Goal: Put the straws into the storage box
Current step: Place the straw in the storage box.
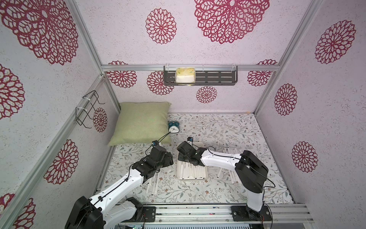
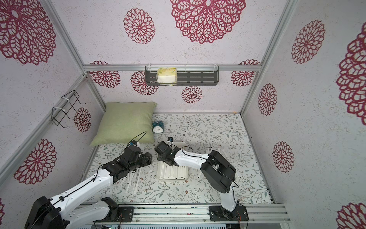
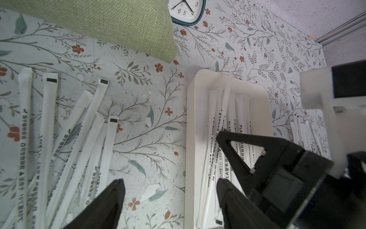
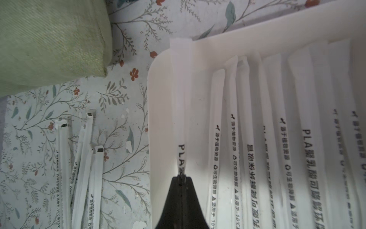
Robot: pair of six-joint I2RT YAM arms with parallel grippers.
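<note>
Storage box [image 1: 192,178] lies, in both top views, on the floral tabletop [image 1: 227,128] between the two arms. A row of straws [image 1: 195,171] is laid lengthwise inside it. Loose straws [image 1: 153,185] lie on the tabletop beside the left arm [image 1: 122,182]. More lie on the other side of the box, under the right arm [image 1: 217,158]. The right arm's wrist covers the far half of the box. A green pillow [image 1: 141,124] and a blue clock [image 1: 173,126] sit behind the left arm.

Left wrist view: the left gripper [image 3: 170,182] has its fingers spread apart with nothing between them. It hangs over bare tabletop, between the loose straws and the side wall of the box.

Right wrist view: the right gripper [image 4: 181,179] has its jaws pressed together on one held straw [image 4: 179,103]. This straw runs over the box floor close to the side wall nearest the pillow, a little apart from the row. Its far end appears to reach the box's end rim; contact there cannot be confirmed.
</note>
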